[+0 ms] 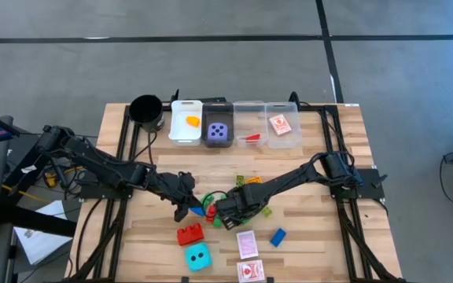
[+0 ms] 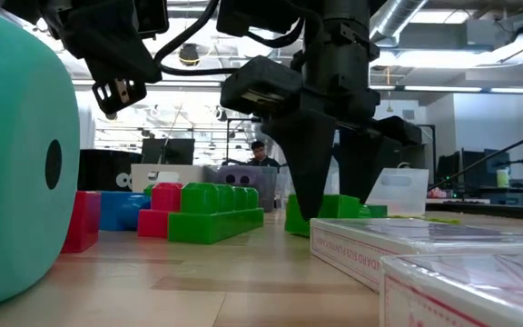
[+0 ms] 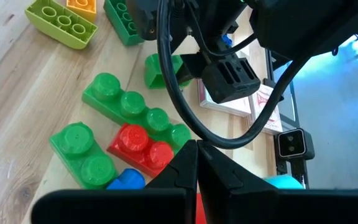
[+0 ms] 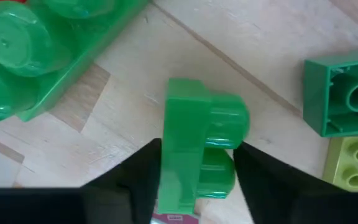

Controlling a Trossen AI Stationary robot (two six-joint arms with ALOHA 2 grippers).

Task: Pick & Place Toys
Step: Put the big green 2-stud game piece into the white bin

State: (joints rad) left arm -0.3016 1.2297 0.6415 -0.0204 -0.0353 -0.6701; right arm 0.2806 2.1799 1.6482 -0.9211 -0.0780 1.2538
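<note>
High view: the wooden slatted tabletop carries a row of four rectangular plastic bins along its far edge, beside a black round cup; the bins already hold an orange piece, a purple soft die, a red piece and a red-white card; the remaining toys lie in the middle and near part, among them a red plastic brick, a cyan soft die, a blue plastic brick and two more red-white cards; both arms meet over the central cluster.

Low view: the right gripper stands vertically on the tabletop, fingers straddling a small green plastic brick; a long green studded brick lies just beside it.

Left wrist view: the left gripper is fully closed and empty, hovering near the cluster of green, red and blue bricks.

Right wrist view: the small green plastic brick sits on edge between the right gripper's fingers; the jaws are narrowed, both fingers at the brick's sides.

Judgement: the step in hand is the grasp of this brick; the grip appears nearly made but not confirmed; the next move calls for a firm close, a straight lift clear of the neighbouring bricks, then carriage to a bin.
</note>
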